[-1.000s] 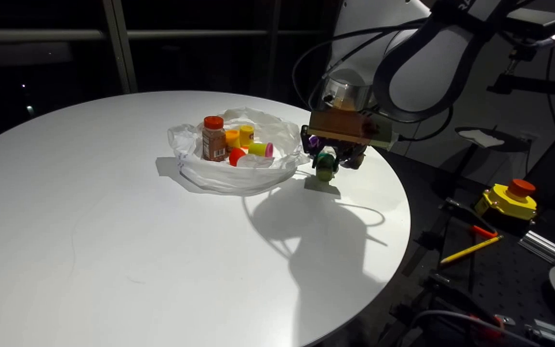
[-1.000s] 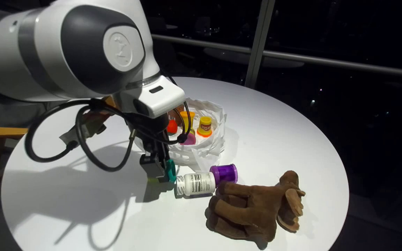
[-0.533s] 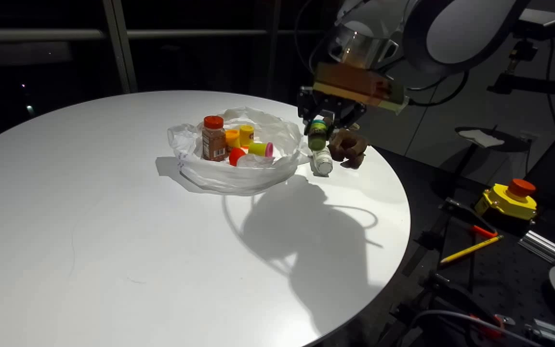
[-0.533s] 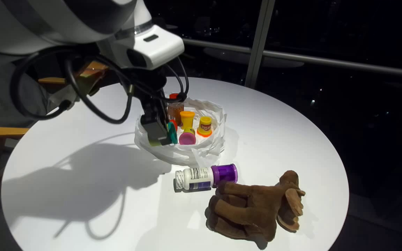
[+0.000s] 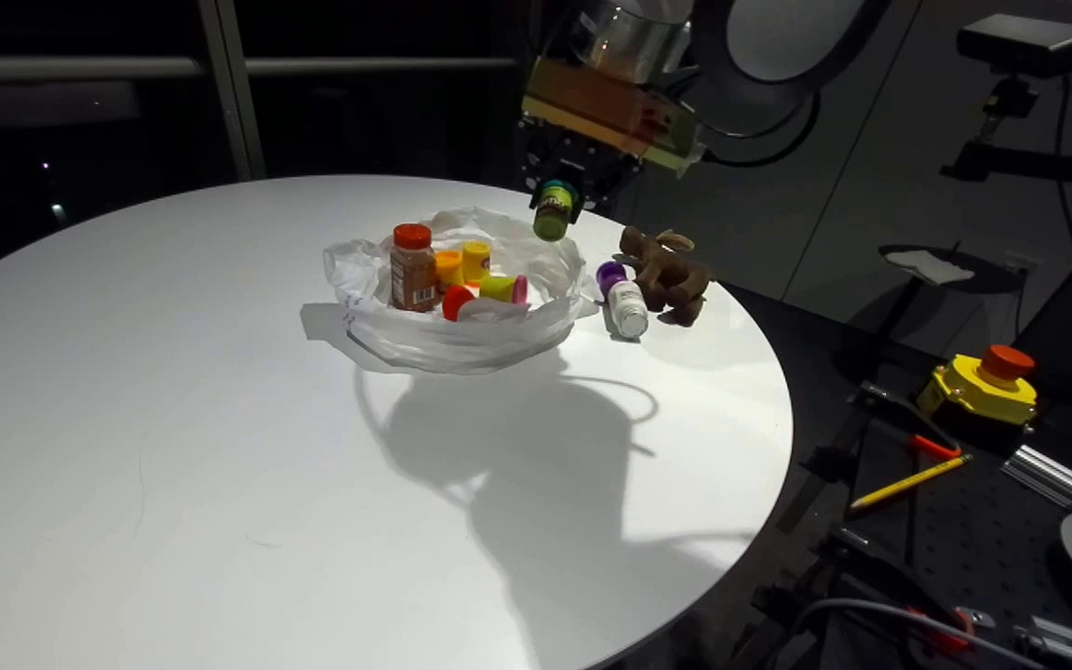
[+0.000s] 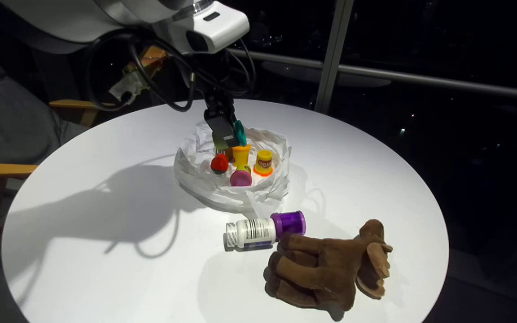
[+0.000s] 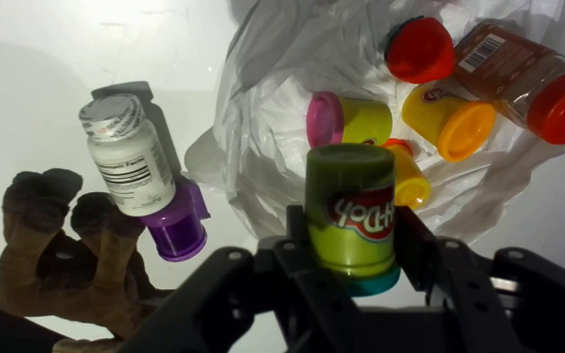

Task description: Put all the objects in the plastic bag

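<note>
My gripper (image 7: 348,215) is shut on a green tub (image 7: 356,235) with a teal lid, one finger on each side. The tub hangs well above the table at the plastic bag (image 5: 462,344); how far inside the rim it is, I cannot tell. Inside the bag lie a red-lidded jar (image 5: 413,274), a red piece (image 7: 420,51), an orange-lidded tub (image 7: 442,120), a yellow tub (image 6: 264,162) and a pink-lidded tub (image 7: 351,120). Outside it, a white bottle (image 6: 256,232) lies against a purple container (image 6: 291,223), with a brown plush toy (image 6: 330,264) beside them.
Everything stands on a round white table (image 5: 220,465). Off its edge are a yellow box with a red button (image 5: 983,386) and a pencil (image 5: 908,482). A chair (image 6: 11,121) stands behind the table, and a dark window fills the background.
The gripper has risen from the table with the green tub in it and moved away from the white bottle toward the bag. The bottle has rolled slightly; the rest lies as before.
</note>
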`<state>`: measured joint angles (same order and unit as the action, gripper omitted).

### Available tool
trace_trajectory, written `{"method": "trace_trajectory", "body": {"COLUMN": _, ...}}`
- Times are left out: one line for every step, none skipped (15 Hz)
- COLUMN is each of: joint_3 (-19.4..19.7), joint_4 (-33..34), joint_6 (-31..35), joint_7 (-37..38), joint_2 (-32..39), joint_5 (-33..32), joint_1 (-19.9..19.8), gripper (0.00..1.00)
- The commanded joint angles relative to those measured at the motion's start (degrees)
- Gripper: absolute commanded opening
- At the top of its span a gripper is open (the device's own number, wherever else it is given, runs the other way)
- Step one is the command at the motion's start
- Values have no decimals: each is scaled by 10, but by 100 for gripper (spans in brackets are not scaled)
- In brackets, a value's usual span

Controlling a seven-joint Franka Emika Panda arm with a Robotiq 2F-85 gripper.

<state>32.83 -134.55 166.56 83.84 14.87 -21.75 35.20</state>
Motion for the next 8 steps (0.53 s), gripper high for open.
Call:
{"method": "trace_trajectory", "body": {"joint_3": -21, "joint_4": 102, "joint_6": -18, "joint_7": 21, "joint_2": 106, "joint_5": 49, "joint_1": -12, "gripper": 19}}
{"method": "trace_trajectory", "body": {"joint_3": -44, "joint_4": 127, "joint_6": -25, "joint_7": 42, "joint_2": 128, "joint_5": 32, "joint_1": -40, "gripper": 19}}
{"method": "trace_trajectory", "body": {"joint_3": -37, "joint_4": 152, "joint_6": -31, "joint_7": 53, "joint_2": 152, "joint_5": 28, "joint_1": -36, "gripper": 19}}
{"method": "trace_trajectory", "body": {"joint_3": -35, "joint_4": 175, "joint_6": -37, "joint_7": 65, "joint_2": 178, "joint_5": 25, "joint_1": -39, "gripper": 19}}
{"method": "trace_trajectory", "body": {"joint_3": -28, "joint_4": 197, "joint_6": -48, "joint_7": 76, "joint_2": 198, "joint_5": 22, "joint_1": -38, "gripper": 19}}
{"method": "trace_trajectory", "body": {"joint_3": -29, "joint_4": 227, "joint_6": -63, "joint_7": 93, "joint_2": 225, "joint_5": 25, "joint_1": -33, "gripper": 19}}
{"method": "trace_trajectory", "body": {"joint_3": -24, "joint_4": 245, "joint_6": -73, "joint_7": 106, "joint_2": 245, "joint_5": 22, "joint_1": -32, "gripper": 19}}
{"method": "trace_trajectory", "body": {"joint_3": -22, "joint_4": 265, "joint_6": -85, "joint_7": 116, "joint_2": 263, "joint_5": 21, "joint_1": -33, "gripper": 19}}
